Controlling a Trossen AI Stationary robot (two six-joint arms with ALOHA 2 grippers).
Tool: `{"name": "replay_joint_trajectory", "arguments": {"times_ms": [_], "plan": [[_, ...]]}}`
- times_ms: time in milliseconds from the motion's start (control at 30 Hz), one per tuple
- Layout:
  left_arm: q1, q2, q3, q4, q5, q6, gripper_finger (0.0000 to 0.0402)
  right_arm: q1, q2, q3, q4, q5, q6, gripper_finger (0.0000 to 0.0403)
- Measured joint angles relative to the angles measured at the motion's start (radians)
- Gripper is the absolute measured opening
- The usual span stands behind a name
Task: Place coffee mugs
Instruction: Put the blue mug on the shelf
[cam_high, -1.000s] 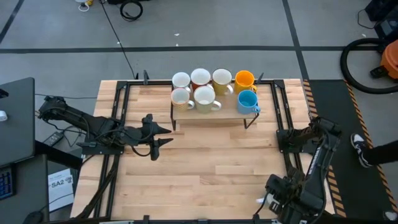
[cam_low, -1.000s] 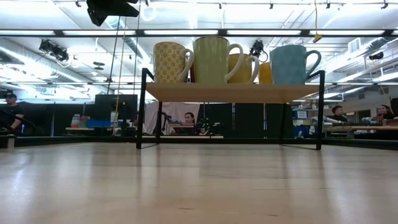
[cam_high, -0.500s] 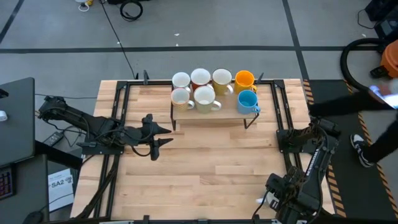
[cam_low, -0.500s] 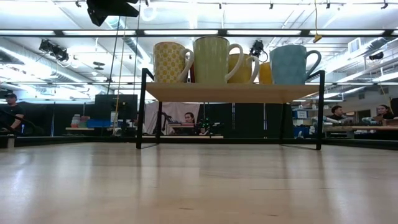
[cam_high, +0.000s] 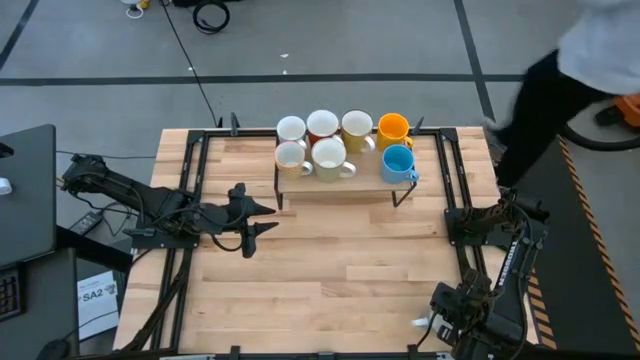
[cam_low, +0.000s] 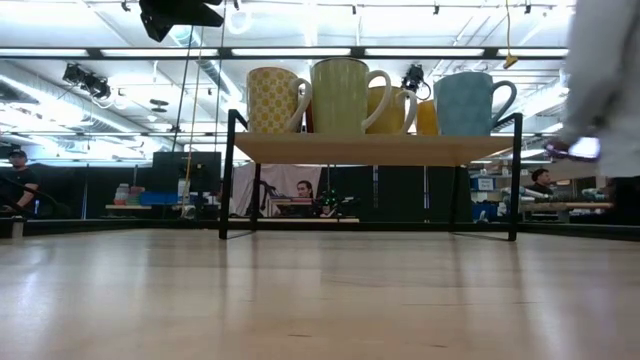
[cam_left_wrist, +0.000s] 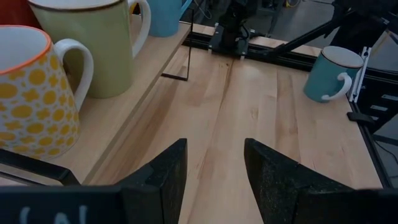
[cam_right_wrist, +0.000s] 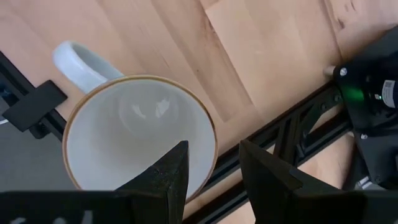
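Seven ceramic coffee mugs (cam_high: 343, 144) crowd the small wooden shelf (cam_high: 365, 178) at the bench's (cam_high: 330, 270) far edge. Left gripper (cam_high: 262, 219) parted, empty; right gripper (cam_right_wrist: 211, 165) parted above a teal brown-rimmed mug.

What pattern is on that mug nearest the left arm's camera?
The mug is white with yellow dots and an orange rim, seen best in the left wrist view.

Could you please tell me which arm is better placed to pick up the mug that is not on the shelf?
Right. The right gripper hovers open directly over that mug at the table's edge. The left gripper, open and empty, sits across the table beside the shelf.
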Motion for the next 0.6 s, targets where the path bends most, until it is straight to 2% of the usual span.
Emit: {"name": "replay_joint_trajectory", "arguments": {"times_ms": [367, 600], "plan": [[0.000, 0.000, 0.000, 0.000, 0.000, 0.000, 0.0167, 0.009, 0.000, -0.002, 0.019, 0.045, 0.000, 0.0148], [0.000, 0.000, 0.000, 0.000, 0.000, 0.000, 0.0167, 0.008, 0.000, -0.090, 0.125, 0.043, -0.030, 0.0148]]}}
